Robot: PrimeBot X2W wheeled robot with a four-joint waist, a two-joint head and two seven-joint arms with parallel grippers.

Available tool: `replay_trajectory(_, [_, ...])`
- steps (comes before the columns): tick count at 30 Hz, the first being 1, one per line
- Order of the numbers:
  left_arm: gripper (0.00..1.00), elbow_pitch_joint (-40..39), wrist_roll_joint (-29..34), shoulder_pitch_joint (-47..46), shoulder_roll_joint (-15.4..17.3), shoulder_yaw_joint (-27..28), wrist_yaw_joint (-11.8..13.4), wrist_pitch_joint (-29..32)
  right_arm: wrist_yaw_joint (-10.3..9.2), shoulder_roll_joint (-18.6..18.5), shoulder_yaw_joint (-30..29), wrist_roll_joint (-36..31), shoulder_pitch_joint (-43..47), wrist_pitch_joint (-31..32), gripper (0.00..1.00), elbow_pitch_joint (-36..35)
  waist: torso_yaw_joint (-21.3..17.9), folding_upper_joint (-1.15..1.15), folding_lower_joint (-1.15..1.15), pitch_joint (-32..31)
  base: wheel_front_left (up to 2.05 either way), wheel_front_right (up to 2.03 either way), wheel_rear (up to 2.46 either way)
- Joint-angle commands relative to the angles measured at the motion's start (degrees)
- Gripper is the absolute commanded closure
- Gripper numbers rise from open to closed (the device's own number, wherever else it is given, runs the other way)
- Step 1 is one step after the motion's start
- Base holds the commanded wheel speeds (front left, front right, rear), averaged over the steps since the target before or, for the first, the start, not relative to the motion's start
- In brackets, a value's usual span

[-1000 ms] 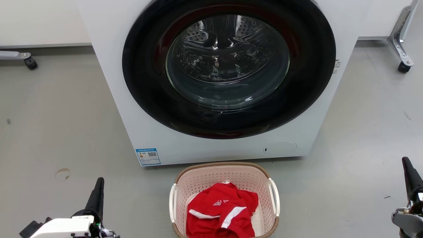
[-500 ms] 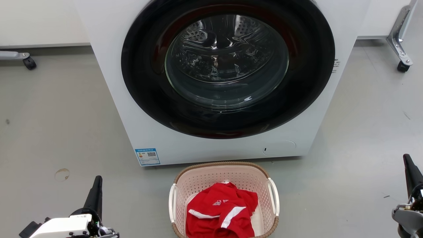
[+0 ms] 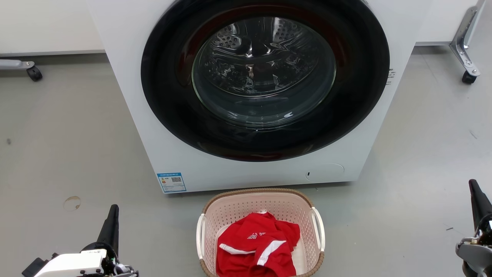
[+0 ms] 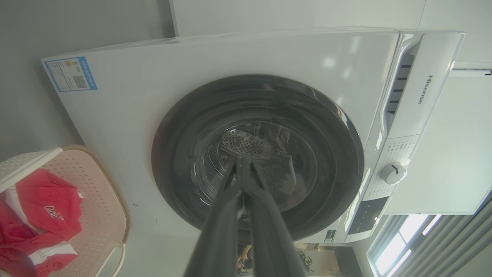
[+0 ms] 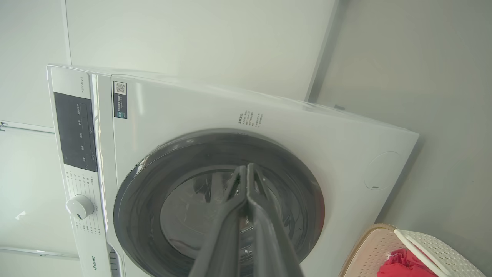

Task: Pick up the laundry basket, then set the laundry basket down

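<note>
Left gripper (image 3: 113, 215) sits low and left of the washing machine (image 3: 127, 96), fingers pressed together, holding nothing. Blue sticker (image 3: 172, 182) with a QR code at the machine's lower-left front corner, small print unreadable. Hisense logo (image 4: 422, 89) on the machine's control panel, near a white dial (image 4: 393, 173). Laundry basket (image 3: 261, 191) on the floor (image 3: 57, 154) just in front of the machine, red garment (image 3: 255, 246) inside, white lettering unreadable. Right gripper (image 3: 474, 192) low and right of the machine, closed, empty.

"Hisense" stands on the washing machine (image 4: 261, 115).
</note>
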Motion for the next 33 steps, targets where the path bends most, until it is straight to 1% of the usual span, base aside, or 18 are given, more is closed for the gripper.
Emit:
replay_trajectory(1, [1.0, -1.3, -0.3, -3.0, 0.4, 1.9, -0.6, 0.1, 0.28, -1.3, 0.7, 0.0, -2.7, 0.5, 1.0, -1.5, 0.0, 0.0, 0.0, 0.0, 0.0, 0.0, 0.0])
replay_trajectory(33, [1.0, -1.3, -0.1, -3.0, 0.3, 2.1, -0.6, 0.3, 0.28, -1.1, 0.5, -0.2, -2.7, 0.7, 1.0, -1.5, 0.0, 0.0, 0.0, 0.0, 0.0, 0.0, 0.0])
